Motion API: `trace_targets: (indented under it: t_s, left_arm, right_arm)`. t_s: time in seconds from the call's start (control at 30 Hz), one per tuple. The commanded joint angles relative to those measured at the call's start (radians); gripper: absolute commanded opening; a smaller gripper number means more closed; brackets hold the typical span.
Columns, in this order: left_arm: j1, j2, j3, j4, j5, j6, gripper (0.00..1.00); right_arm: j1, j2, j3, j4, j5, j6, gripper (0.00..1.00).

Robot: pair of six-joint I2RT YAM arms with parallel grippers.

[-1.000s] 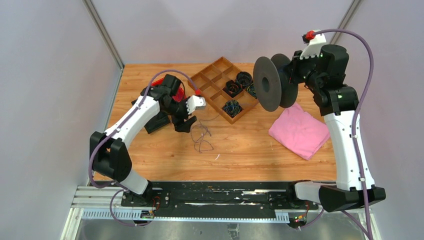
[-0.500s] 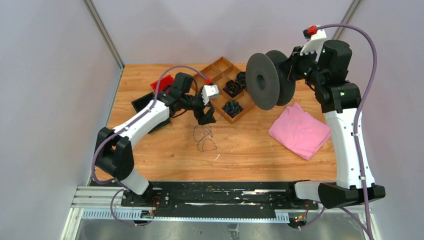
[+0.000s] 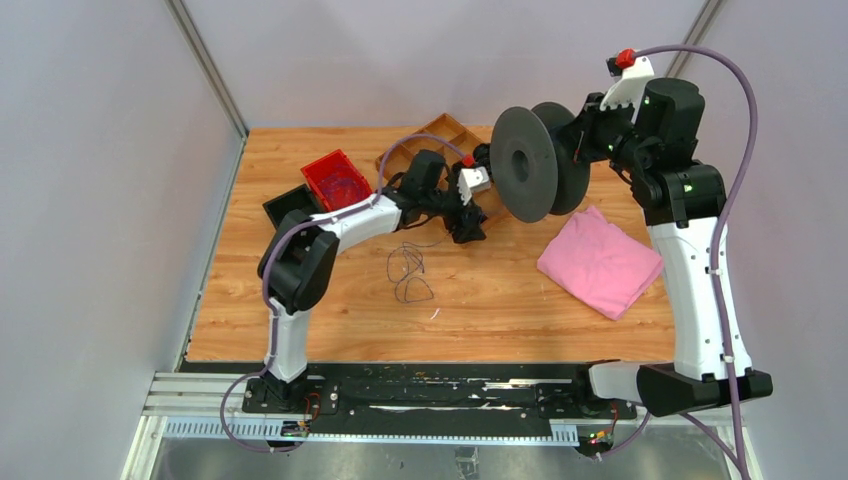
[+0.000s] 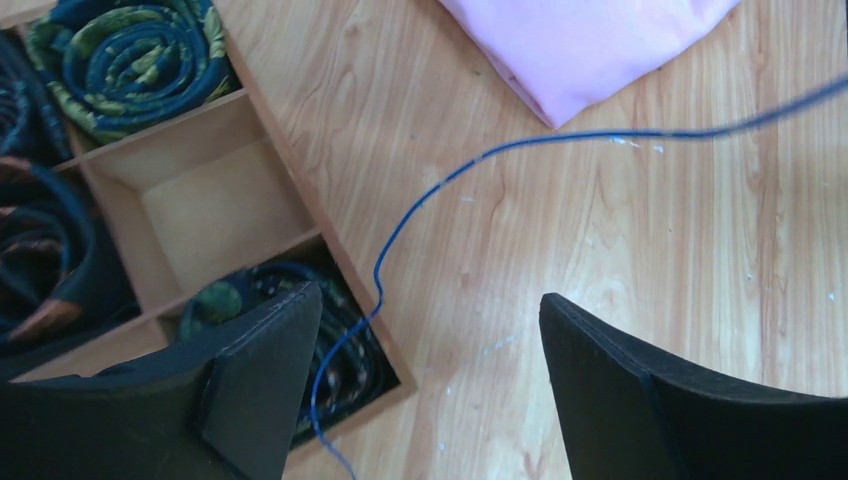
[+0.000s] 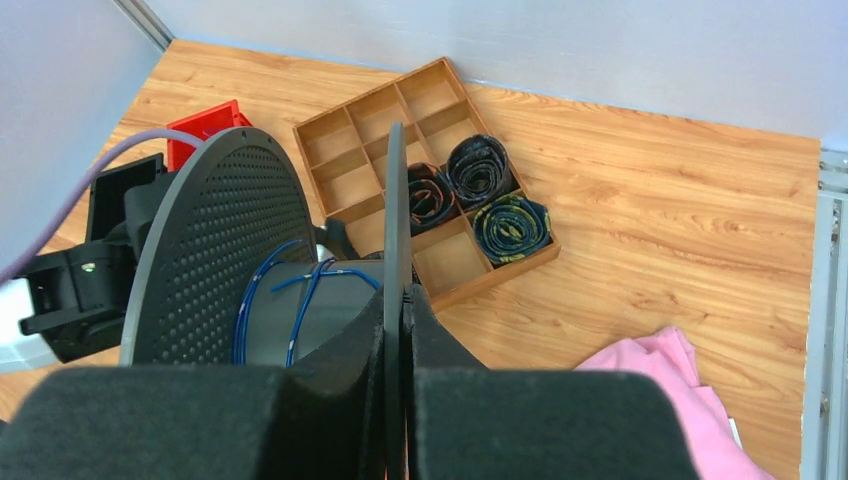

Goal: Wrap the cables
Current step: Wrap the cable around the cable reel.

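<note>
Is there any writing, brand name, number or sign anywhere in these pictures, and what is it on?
None can be read. The spool, the wooden divided tray, the red bin and the pink cloth show no lettering. The white marks on the black base plate are too small to tell.

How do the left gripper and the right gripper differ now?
The left gripper has its jaws wide apart, gripping nothing; the right gripper has its jaws shut on the spool. The left gripper hangs over a corner of the wooden tray; the right gripper is raised above the table. Both have black jaws.
</note>
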Motion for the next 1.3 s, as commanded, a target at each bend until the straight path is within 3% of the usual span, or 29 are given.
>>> trace_targets:
  t_s: [0.0,0.2,0.37,0.6,1.03,1.27]
  left_arm:
    - [-0.025,0.064,0.078,0.087,-0.001,-0.066,0.83]
    - [-0.032,0.132,0.137,0.093,0.016,-0.106,0.67]
    - [-0.036,0.156,0.128,0.102,0.05,-0.134,0.41]
    - [-0.04,0.073,-0.01,0.135,0.082,-0.139,0.01]
    - [-0.136,-0.181,-0.276,0.132,-0.002,-0.111,0.01]
    - [-0.236,-0.202,-0.24,-0.072,-0.048,0.01,0.0]
  right_arm:
    - [0.021,-0.008,0.053,0.013,0.048,0.043,0.01]
    - [0.023,-0.001,0.085,0.0,0.042,0.052,0.01]
    - [0.023,0.002,0.102,0.0,0.062,0.044,0.01]
    - [0.023,0.003,0.114,0.02,0.129,0.05,0.01]
    - [0.025,0.07,0.091,0.091,0.296,0.092,0.01]
    - [0.076,0.114,0.047,0.152,0.433,0.057,0.01]
